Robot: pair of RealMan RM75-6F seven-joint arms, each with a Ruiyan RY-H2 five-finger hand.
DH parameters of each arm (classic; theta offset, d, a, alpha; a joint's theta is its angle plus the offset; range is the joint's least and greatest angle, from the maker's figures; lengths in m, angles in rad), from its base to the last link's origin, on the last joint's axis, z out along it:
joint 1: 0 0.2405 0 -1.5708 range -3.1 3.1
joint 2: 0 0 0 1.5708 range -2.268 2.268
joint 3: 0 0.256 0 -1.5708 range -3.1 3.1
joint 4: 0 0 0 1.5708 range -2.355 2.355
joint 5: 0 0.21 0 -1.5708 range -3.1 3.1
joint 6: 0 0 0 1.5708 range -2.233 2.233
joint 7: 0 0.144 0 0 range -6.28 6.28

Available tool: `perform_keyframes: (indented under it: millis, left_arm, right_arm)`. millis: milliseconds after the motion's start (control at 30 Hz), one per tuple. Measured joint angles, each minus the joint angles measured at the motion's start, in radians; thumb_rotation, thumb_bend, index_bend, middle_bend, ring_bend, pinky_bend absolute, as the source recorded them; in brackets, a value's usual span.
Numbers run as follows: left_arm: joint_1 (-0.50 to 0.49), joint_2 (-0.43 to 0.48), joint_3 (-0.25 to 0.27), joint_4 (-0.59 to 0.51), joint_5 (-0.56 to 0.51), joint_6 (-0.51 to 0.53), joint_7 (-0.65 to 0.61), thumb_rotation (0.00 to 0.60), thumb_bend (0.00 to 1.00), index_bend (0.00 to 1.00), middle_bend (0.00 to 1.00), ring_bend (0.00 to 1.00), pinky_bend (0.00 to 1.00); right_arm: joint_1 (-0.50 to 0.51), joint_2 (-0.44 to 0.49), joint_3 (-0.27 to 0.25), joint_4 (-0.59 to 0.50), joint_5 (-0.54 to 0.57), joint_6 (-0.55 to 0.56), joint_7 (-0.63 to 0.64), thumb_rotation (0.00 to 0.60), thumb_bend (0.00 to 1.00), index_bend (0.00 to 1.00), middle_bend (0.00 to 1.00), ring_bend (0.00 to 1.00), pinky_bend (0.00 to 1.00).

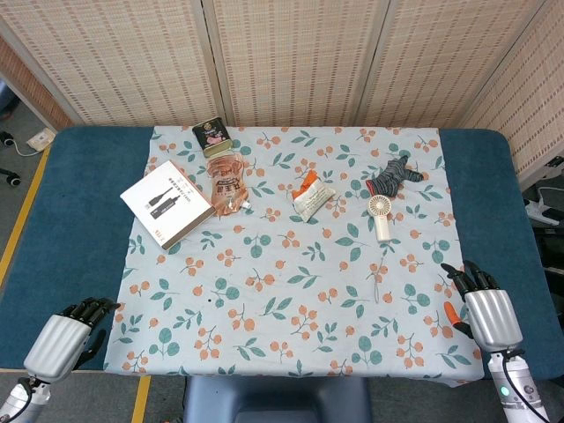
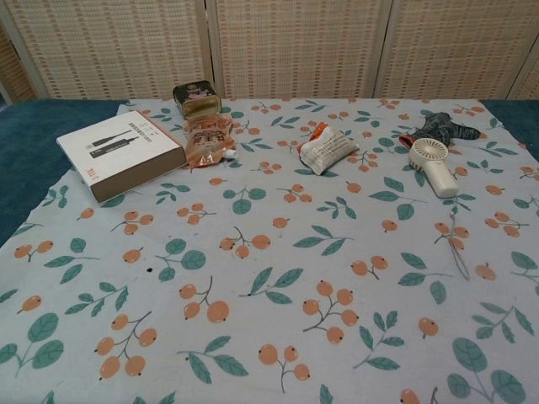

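Both hands rest at the table's near edge and hold nothing. The left hand (image 1: 66, 339) sits at the near left corner with fingers curled in, nearest the white box (image 1: 166, 202). The right hand (image 1: 483, 308) sits near right, fingers apart, with the small fan (image 1: 380, 216) well beyond it, just beside the sock (image 1: 393, 175).

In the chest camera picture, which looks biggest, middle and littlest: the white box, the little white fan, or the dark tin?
1. The white cardboard box with a cable picture looks biggest, though it lies nearest the camera.
2. The white handheld fan.
3. The dark metal tin, only slightly smaller-looking than the fan and farther back, so that ranking is unsure.
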Motion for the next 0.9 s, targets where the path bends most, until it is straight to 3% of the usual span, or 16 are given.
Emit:
perform_keyframes:
  millis: [300,367,433,467,500,633,900]
  left_arm:
    - [-0.001,0.002,0.0,0.005,0.01,0.016,-0.025,0.6,0.54,0.24,0.25,0.25,0.48]
    - [-0.002,0.002,0.0,0.006,0.011,0.016,-0.027,0.6,0.54,0.24,0.25,0.25,0.48]
    - [-0.003,0.002,-0.001,0.008,0.01,0.015,-0.029,0.6,0.54,0.24,0.25,0.25,0.48]
    - [-0.004,0.001,-0.001,0.008,0.009,0.012,-0.03,0.6,0.54,0.24,0.25,0.25,0.48]
    - [-0.005,0.001,-0.002,0.009,0.005,0.008,-0.032,0.6,0.54,0.24,0.25,0.25,0.48]
    - [-0.008,0.003,-0.006,0.01,-0.012,-0.004,-0.04,0.6,0.54,0.24,0.25,0.25,0.48]
    - [0.007,0.014,-0.002,0.002,-0.001,0.029,-0.046,0.6,0.54,0.24,0.25,0.25,0.48]
  right_arm:
    - [-0.003,-0.006,0.0,-0.001,0.002,-0.006,-0.01,0.6,0.3,0.15,0.32,0.12,0.25]
    - [-0.003,-0.007,0.001,0.0,0.004,-0.007,-0.011,0.6,0.32,0.17,0.39,0.19,0.3]
    - [-0.002,-0.008,0.003,0.003,0.005,-0.007,-0.013,0.6,0.42,0.19,0.58,0.39,0.44]
    - [-0.001,-0.009,0.005,0.006,0.007,-0.007,-0.017,0.6,0.51,0.21,0.71,0.53,0.55]
    - [-0.001,-0.011,0.008,0.012,0.011,-0.008,-0.021,0.6,0.55,0.21,0.75,0.57,0.58]
    - [0.016,-0.027,0.026,0.053,0.052,-0.047,-0.026,0.6,0.66,0.2,0.81,0.62,0.6]
    - [0.116,-0.05,0.057,0.102,0.156,-0.286,-0.021,0.6,0.71,0.12,0.86,0.68,0.64]
